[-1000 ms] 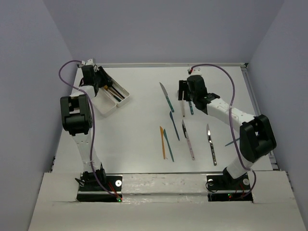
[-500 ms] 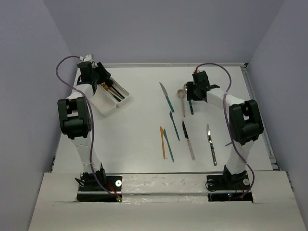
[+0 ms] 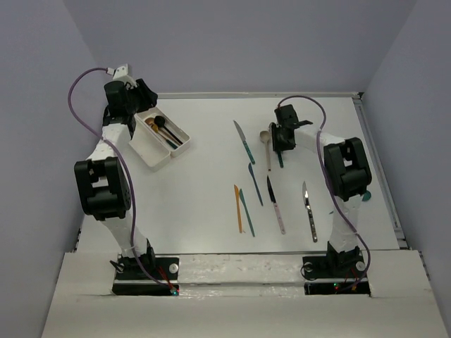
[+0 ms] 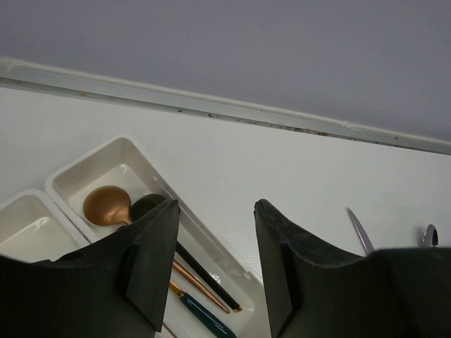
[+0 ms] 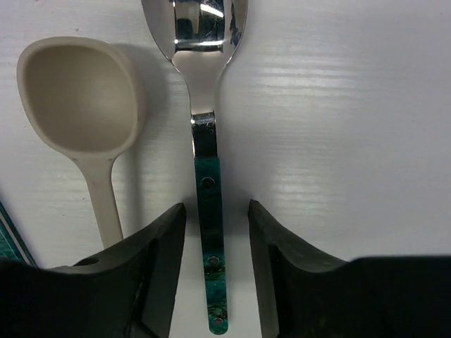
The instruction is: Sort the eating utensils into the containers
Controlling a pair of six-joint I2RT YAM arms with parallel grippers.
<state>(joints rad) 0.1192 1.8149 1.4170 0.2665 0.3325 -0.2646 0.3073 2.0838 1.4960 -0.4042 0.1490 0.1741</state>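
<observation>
My right gripper [image 3: 281, 143] [image 5: 216, 208] is low over a silver spoon with a teal handle [image 5: 209, 184] [image 3: 280, 159]. Its jaws straddle the handle, open, with a thin gap on each side. A cream spoon [image 5: 79, 91] [image 3: 267, 151] lies just left of it. The containers [image 3: 156, 161] [image 4: 125, 146] stand at the far left, two white trays joined side by side. One holds a copper spoon [image 4: 106, 205], a black spoon [image 4: 145, 205] and a teal-handled piece [image 4: 205, 317]. My left gripper [image 3: 135, 98] [image 4: 215, 208] hangs open and empty over the trays' far end.
Several knives lie in the middle of the table: a teal one [image 3: 244, 141], a blue one [image 3: 254, 182], an orange one [image 3: 238, 209], another teal one [image 3: 246, 212], a black-bladed one [image 3: 274, 203] and a silver one [image 3: 308, 211]. The back wall rail [image 4: 232, 114] runs close behind the trays.
The right arm has stretched out and lowered over the teal-handled spoon, and its jaws have narrowed around the handle. The left gripper has drawn back from the trays toward the far-left corner.
</observation>
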